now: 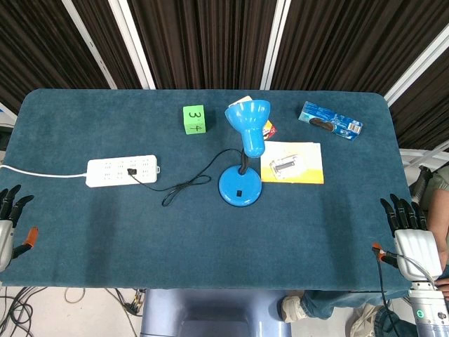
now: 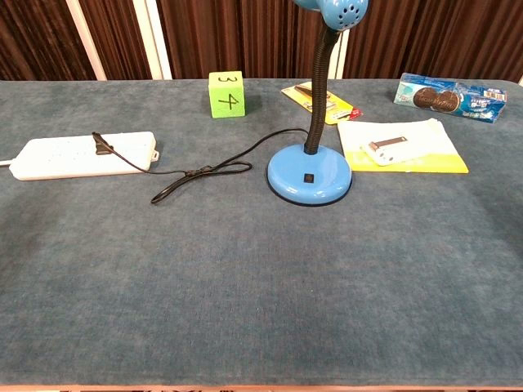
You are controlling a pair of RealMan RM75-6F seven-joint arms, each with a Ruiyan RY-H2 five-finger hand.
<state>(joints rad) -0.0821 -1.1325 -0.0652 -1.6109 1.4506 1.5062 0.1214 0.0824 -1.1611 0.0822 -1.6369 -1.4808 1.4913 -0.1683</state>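
Observation:
A blue desk lamp (image 1: 240, 184) (image 2: 310, 172) stands mid-table on a round base with a black gooseneck. Its black cord (image 1: 186, 184) (image 2: 196, 172) runs left to a plug seated in a white power strip (image 1: 122, 170) (image 2: 82, 154). My left hand (image 1: 8, 217) hovers at the table's left edge, fingers apart, holding nothing. At the right edge hovers my right hand (image 1: 408, 228), fingers spread and empty. Both hands are far from the lamp and neither shows in the chest view.
A green cube (image 1: 193, 119) (image 2: 226, 93) marked 3 and 4 sits behind the lamp. A yellow sheet (image 1: 306, 168) (image 2: 425, 147) bears a small white device (image 1: 284, 166) (image 2: 386, 148). A blue cookie packet (image 1: 330, 120) (image 2: 445, 95) lies far right. A yellow packet (image 2: 323, 100) sits behind the lamp.

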